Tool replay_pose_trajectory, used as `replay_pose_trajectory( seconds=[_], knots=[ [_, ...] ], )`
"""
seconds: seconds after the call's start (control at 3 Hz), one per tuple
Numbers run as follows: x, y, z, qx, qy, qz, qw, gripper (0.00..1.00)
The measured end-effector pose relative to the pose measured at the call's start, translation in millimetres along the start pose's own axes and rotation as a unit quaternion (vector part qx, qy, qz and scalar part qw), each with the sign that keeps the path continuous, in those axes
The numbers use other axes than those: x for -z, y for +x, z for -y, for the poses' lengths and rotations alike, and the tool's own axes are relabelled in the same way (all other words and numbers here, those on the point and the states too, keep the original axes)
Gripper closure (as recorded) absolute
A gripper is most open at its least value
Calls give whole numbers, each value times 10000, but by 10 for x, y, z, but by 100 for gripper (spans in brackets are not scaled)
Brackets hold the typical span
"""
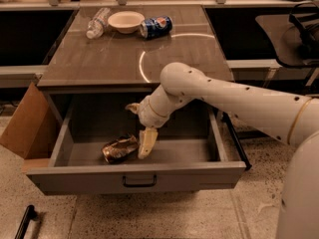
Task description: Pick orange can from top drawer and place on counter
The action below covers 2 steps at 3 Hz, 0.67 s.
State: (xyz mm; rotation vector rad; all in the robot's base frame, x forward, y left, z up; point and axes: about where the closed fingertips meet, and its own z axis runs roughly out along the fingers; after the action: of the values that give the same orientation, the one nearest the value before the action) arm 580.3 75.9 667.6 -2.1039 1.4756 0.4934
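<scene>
The orange can (119,149), dented and shiny bronze-gold, lies on its side on the floor of the open top drawer (137,177), left of middle. My gripper (147,143) reaches down into the drawer from the right. Its pale tip is right beside the can's right end, touching it or nearly so. The counter (99,59) is the glossy grey-brown table top above the drawer, with a pale curved line across it.
A blue Pepsi can (155,27), a white bowl (125,20) and a clear plastic bottle (97,23) lie at the counter's far edge. A cardboard flap (25,126) stands left of the drawer. A dark chair (294,34) is at the right.
</scene>
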Motion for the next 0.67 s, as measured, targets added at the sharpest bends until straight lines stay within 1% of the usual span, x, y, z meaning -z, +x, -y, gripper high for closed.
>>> replay_pose_trajectory(
  seconds=[0.33,0.67],
  knots=[
    [-129,-120,24,141,-76,-12,9999,0],
    [-289,-242,12,217,-242,-92,9994,0]
  ],
)
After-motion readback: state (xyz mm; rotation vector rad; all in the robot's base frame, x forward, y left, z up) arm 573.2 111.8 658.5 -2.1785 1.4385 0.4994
